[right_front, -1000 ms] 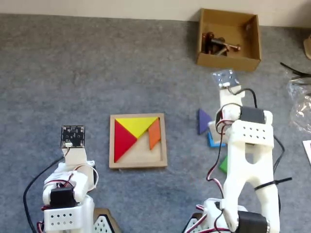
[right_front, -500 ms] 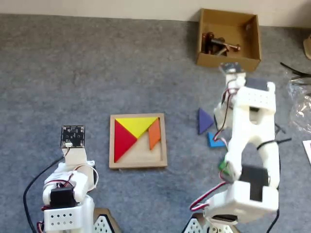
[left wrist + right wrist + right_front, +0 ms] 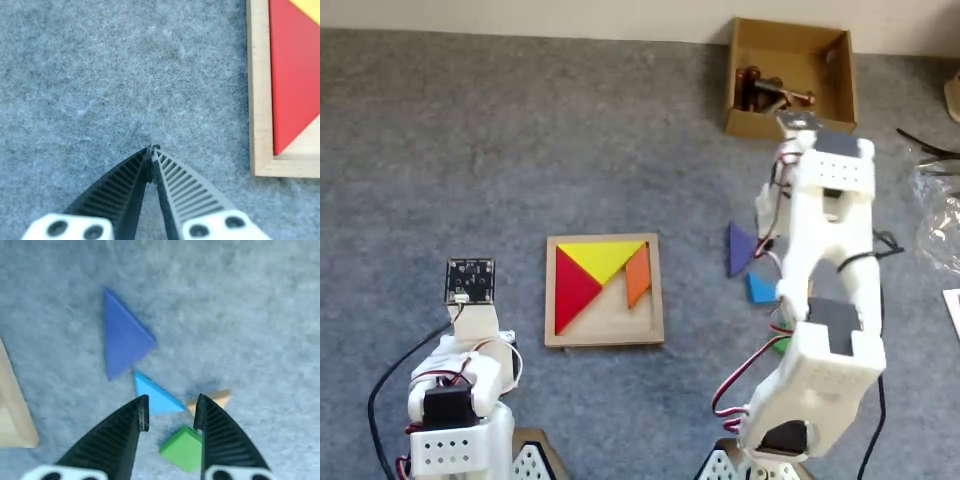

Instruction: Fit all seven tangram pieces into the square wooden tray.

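Two fingers of my right hand (image 3: 172,405) spread over the green piece (image 3: 184,448); my left hand (image 3: 151,149) sits closed beside the tray (image 3: 259,100).

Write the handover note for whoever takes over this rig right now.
Left claw: shut, empty, over the grey mat beside the wooden tray.
Right claw: open, empty, above the loose pieces.
Done: red triangle, yellow triangle and orange parallelogram lie in the tray.
Left: dark blue triangle, light blue triangle, green square and a tan piece, partly hidden by the claw, lie on the mat outside the tray.
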### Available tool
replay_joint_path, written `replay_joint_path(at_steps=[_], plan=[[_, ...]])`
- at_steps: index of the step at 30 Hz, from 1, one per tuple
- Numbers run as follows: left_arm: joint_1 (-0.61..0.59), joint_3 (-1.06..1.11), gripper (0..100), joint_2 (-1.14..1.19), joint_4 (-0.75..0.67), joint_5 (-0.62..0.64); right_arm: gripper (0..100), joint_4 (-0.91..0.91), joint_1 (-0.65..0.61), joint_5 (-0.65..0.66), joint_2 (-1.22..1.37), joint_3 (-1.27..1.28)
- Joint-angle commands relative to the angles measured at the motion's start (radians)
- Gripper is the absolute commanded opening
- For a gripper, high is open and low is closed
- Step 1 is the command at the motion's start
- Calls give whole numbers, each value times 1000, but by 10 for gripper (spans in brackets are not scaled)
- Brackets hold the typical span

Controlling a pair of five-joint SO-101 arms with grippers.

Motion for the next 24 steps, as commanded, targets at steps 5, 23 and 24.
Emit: replay_joint_path(at_steps=[5, 23, 24], plan=[[-8, 21, 5, 7, 8, 2, 239, -25, -90, -60, 67, -64], [-8, 21, 5, 7, 8, 2, 249, -87, -200, -198, 125, -56], [-8, 21, 5, 7, 8, 2, 249, -99, -202, -204, 125, -56]])
